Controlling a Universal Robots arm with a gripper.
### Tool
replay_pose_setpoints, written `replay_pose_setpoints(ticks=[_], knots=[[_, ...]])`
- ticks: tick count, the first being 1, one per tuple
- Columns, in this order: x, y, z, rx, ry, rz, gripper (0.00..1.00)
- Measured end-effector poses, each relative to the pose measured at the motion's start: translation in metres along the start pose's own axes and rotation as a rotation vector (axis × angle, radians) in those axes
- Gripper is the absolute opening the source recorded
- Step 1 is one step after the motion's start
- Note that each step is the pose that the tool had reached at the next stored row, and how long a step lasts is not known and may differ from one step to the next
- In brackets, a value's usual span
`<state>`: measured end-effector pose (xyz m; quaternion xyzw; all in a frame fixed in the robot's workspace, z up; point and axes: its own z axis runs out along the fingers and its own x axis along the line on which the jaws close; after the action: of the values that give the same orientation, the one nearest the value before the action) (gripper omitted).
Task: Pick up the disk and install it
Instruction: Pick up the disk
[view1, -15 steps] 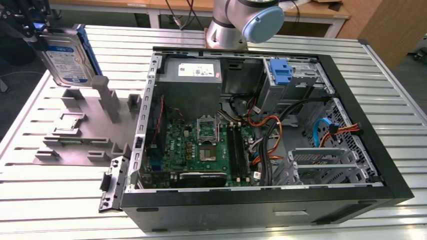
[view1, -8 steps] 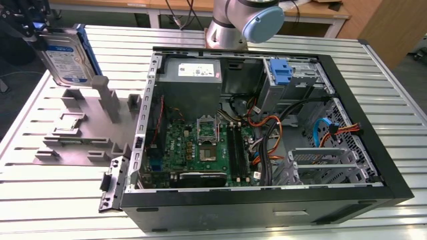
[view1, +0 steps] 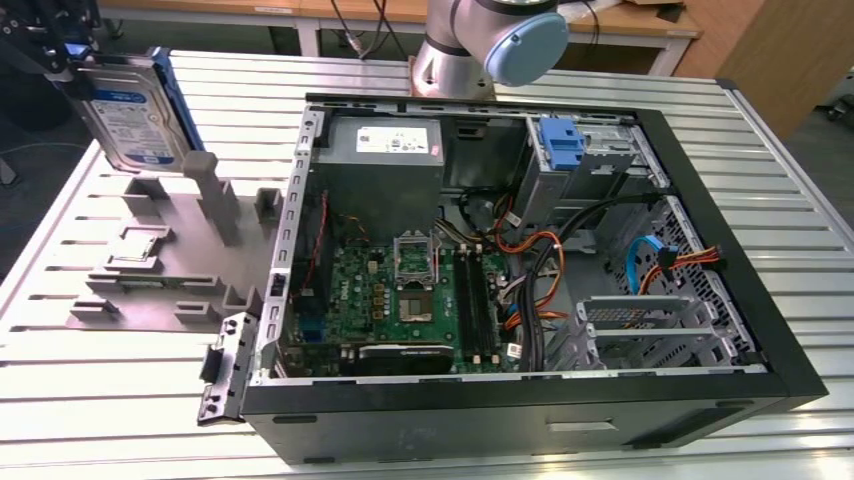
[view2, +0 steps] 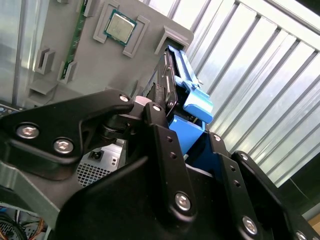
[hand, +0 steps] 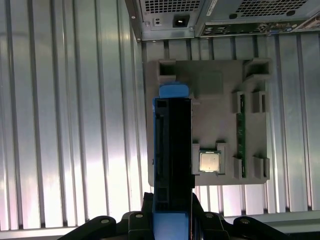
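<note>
Gripping jaws of the black robot gripper (view1: 60, 55) are clamped on the disk (view1: 134, 112), a flat silver-grey hard drive with a white-and-blue label in a blue plastic carrier. The disk hangs on edge, in the air over the grey moulded fixture tray (view1: 147, 290) at the exterior view's left and apart from it. In the first wrist view, the disk (hand: 172, 150) juts out from the gripper (hand: 172, 222) above that tray, beside a small square silver processor chip (hand: 210, 161) seated in it. The pick-up looks done. The install is not: the disk is well apart from the open black computer case (view1: 787, 350) on the slatted metal table (view1: 107, 420).
</note>
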<state>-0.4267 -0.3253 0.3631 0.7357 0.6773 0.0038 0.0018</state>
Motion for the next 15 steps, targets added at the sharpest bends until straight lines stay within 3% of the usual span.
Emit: replay_pose_setpoints(ticks=[15], knots=[[0.0,0.0,-0.0048,-0.001,-0.0008,0.008,0.37]])
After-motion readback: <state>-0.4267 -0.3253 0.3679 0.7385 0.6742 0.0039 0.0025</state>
